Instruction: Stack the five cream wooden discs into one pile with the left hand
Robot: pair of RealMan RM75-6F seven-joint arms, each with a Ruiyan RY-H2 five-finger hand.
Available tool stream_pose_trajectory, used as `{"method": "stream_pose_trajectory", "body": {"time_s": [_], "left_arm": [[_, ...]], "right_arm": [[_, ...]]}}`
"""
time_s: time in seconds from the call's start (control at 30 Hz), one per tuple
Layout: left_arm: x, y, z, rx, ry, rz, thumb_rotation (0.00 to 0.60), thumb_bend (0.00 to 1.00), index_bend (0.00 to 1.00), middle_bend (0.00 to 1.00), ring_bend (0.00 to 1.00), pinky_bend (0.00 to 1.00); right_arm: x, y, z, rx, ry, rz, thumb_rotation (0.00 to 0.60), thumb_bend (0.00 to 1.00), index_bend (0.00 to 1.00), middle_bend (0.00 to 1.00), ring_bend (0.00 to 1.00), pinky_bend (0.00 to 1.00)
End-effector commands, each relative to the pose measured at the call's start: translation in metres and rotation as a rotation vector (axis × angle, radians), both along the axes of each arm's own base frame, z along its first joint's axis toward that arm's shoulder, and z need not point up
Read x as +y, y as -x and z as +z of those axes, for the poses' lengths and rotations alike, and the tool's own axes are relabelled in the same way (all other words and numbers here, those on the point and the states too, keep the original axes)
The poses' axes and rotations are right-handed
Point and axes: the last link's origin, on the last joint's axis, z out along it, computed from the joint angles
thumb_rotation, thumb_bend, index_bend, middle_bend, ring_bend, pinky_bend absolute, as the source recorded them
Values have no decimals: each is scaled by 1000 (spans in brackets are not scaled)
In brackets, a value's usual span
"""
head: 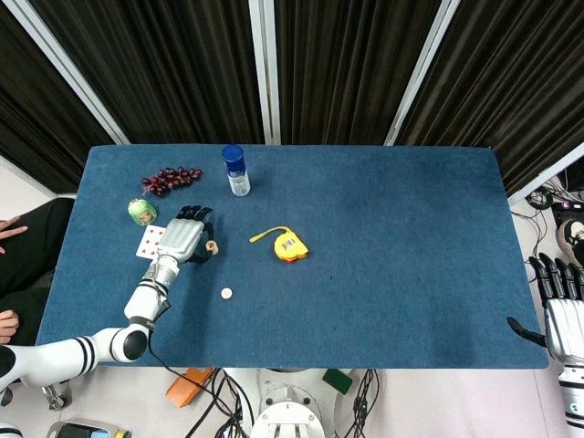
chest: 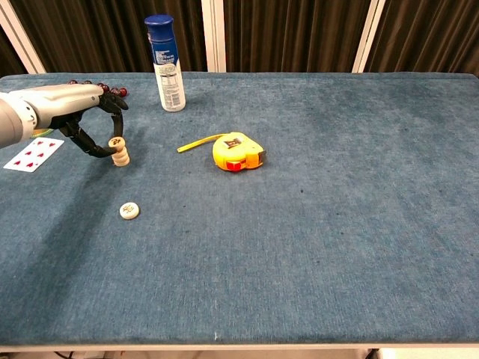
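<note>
My left hand [chest: 78,112] pinches one cream disc [chest: 115,142] between thumb and a finger, tilted just above a short pile of cream discs [chest: 120,158]. I cannot tell whether the held disc touches the pile. In the head view the left hand [head: 182,239] partly covers the pile, and part of it shows beside the held disc [head: 211,245] at its fingertips. Another cream disc [chest: 129,211] lies flat by itself nearer the front, also seen as the loose disc [head: 225,294] from above. My right hand [head: 561,319] hangs off the table's right edge, fingers apart and holding nothing.
A yellow tape measure [chest: 238,152] with its tape pulled out lies right of the pile. A blue-capped bottle [chest: 166,63] stands behind. A playing card [chest: 34,153], grapes [head: 172,178] and a small green figure [head: 141,211] sit at the left.
</note>
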Motion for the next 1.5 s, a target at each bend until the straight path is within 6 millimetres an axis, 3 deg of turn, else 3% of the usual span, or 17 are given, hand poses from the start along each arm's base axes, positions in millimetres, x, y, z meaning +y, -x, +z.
{"method": "stream_pose_trajectory", "body": {"time_s": [0.03, 0.83, 1.23, 1.5], "left_arm": [[0, 1, 0, 3, 1, 0, 600, 346, 497, 75, 0, 0], [-1, 5, 1, 6, 5, 6, 600, 326, 475, 75, 0, 0], [-2, 4, 2, 4, 1, 4, 600, 305, 403, 55, 0, 0], [-27, -13, 13, -26, -6, -125, 600, 300, 398, 55, 0, 0]], "right_arm": [[0, 0, 0, 0, 1, 1, 600, 205, 10, 87, 0, 14], [0, -4, 0, 6, 3, 3, 600, 205, 10, 87, 0, 14], [2, -4, 1, 5, 8, 5, 600, 205, 10, 87, 0, 14], [2, -5, 2, 5, 10, 11, 600, 205, 10, 87, 0, 14]]}}
